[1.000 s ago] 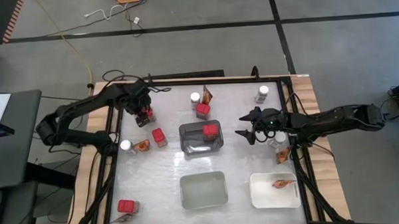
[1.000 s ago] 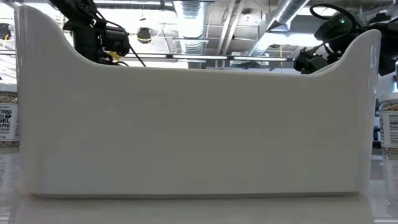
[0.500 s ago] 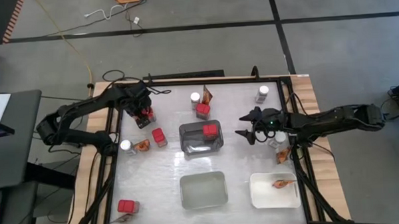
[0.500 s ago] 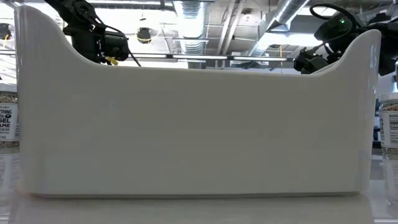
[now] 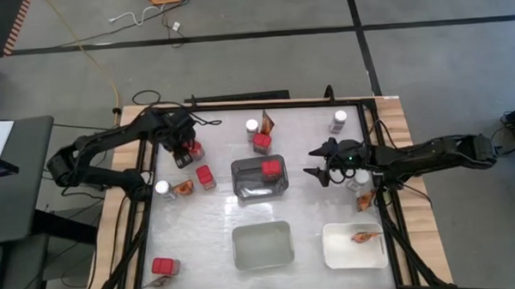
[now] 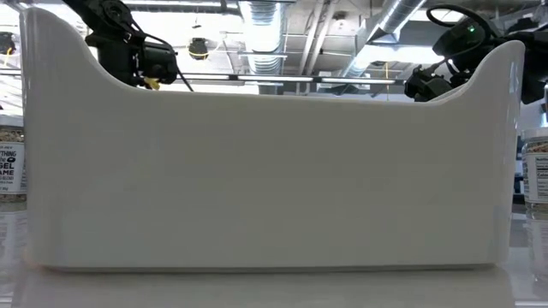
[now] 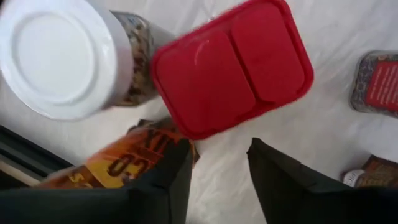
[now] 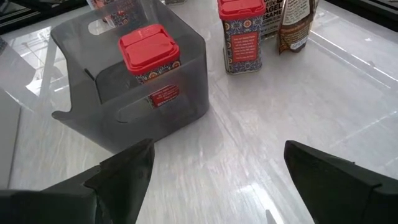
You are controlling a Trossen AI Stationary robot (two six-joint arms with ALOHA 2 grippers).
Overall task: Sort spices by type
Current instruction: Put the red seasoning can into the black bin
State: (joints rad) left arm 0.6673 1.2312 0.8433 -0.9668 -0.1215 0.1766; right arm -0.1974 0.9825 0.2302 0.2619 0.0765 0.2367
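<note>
Spice stock, located from grey tray [image 5: 244, 189]. Left gripper [image 7: 219, 147], well left of it: jaws part-open, empty, aimed at red container [image 7: 231, 65], probably for pickup. Right gripper [image 8: 217, 148], just right of it: jaws wide, empty, waiting. Counts: red containers, five, one inside grey tray as sorted; white-lidded jars [image 5: 252, 126], four visible; packets [image 5: 267, 121], four visible, one already in white tray [image 5: 339, 255].

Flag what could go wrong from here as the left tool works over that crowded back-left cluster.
The left tool hangs over a red-lidded container that sits tight against a white-lidded jar and an orange packet. One finger overlaps the packet, so closing could pinch or drag it. The jar might also get nudged over.
</note>
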